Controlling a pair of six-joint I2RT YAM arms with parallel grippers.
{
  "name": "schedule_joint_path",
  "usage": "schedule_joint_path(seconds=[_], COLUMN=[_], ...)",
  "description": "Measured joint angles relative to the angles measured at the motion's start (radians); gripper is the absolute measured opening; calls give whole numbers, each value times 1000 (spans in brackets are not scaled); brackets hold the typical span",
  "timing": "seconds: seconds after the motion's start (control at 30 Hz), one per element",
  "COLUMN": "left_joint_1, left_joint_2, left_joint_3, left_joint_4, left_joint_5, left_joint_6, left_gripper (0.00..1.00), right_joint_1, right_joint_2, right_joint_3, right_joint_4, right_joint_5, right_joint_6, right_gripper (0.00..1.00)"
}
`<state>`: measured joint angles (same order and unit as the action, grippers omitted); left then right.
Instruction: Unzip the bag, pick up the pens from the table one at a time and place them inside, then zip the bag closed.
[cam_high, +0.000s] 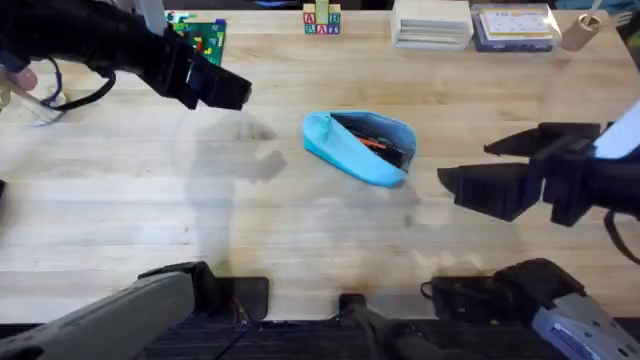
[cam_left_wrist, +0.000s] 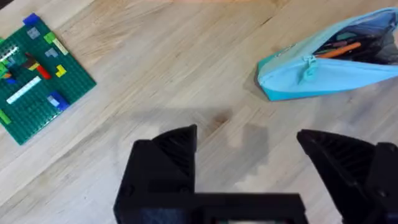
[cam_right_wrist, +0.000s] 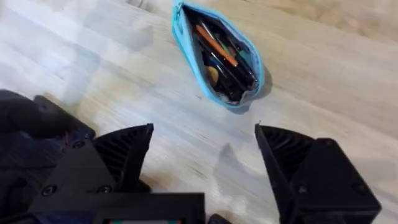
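- Both claws hover spread and empty: your right gripper (cam_high: 478, 168) just right of the bag (cam_high: 358, 147), your left gripper (cam_high: 225, 90) well left of it.
- Bag lies unzipped on the table (cam_high: 300, 240), pens (cam_right_wrist: 219, 50) inside.
- Soft, light fabric will likely slide; pin one end, pinch the zipper pull (cam_left_wrist: 308, 68).

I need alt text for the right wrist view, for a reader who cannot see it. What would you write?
An open light blue bag lies on a pale wood table, with pens inside, one of them orange. In front, the right hand hangs above the table, its two black fingers wide apart and holding nothing.
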<state>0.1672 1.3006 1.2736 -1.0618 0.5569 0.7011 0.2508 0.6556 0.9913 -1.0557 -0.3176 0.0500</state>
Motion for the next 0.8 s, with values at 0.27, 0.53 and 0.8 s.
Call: schedule_joint_path(seconds=[0.27,0.53,0.8], left_joint_1=[0,0,0], left_joint_2=[0,0,0], left_joint_3=[0,0,0], left_joint_4=[3,3,3], left_joint_5=[0,0,0], left_joint_6=[2,2,2], left_gripper=[993,993,994], right_joint_1=[0,31,193], right_joint_2=[12,93,199], right_joint_3=[1,1,24], right_joint_4=[1,11,58], right_joint_5=[33,41,117], right_joint_6=[168,260,405], right_gripper=[997,998,997])
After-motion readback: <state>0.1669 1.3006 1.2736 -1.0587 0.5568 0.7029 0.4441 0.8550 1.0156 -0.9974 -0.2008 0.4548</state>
